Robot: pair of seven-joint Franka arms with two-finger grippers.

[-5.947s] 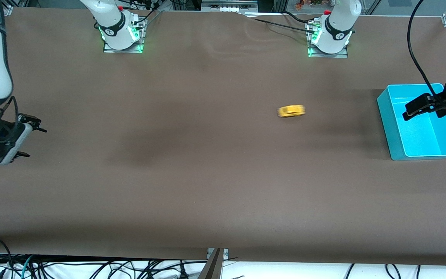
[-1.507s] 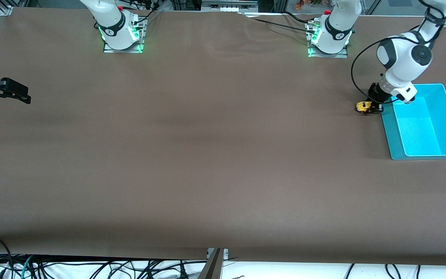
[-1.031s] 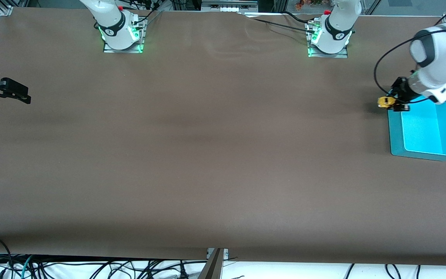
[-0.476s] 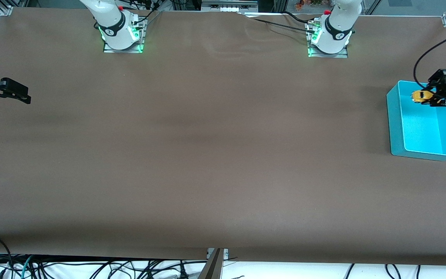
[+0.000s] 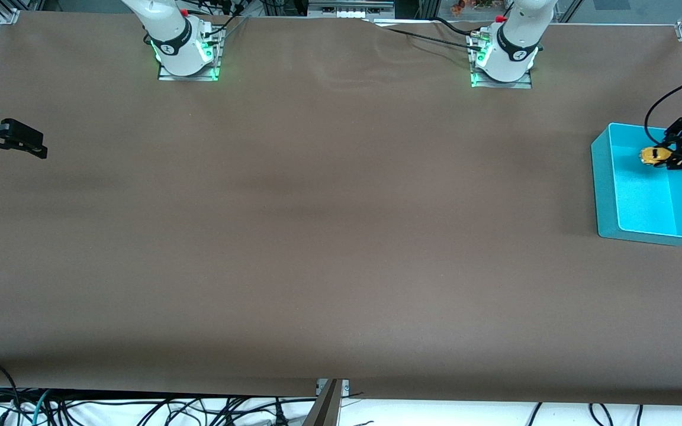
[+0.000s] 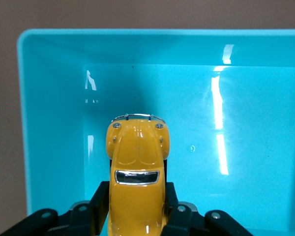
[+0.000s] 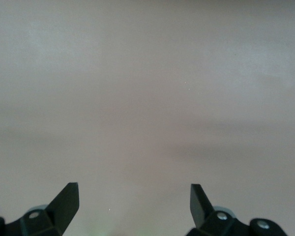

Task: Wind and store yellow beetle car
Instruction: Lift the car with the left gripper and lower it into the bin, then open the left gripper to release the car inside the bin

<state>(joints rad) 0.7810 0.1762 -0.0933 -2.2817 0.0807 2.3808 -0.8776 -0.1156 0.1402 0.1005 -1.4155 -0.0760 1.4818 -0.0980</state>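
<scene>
Now the left gripper point(image 5: 666, 158), jaws clamped on the tiny yellow beetle-shaped toy car point(image 6: 136, 179), hangs over the turquoise plastic bin point(image 5: 604, 177) at the front view's three o'clock, so storing seems underway and release likely comes next, while the right gripper point(image 5: 18, 139) waits open-jawed over the brown tabletop point(image 5: 317, 236) at nine o'clock.

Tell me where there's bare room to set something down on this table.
Nearly all the brown table is bare, from the right gripper waiting at its end to the bin. The only busy spot is the bin, where the left gripper holds the car over it.

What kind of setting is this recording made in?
Likely a robotics lab bench: two arm bases bolted to a brown-covered table, loose cables along its edge. The left gripper holds a yellow toy car over a turquoise bin.
</scene>
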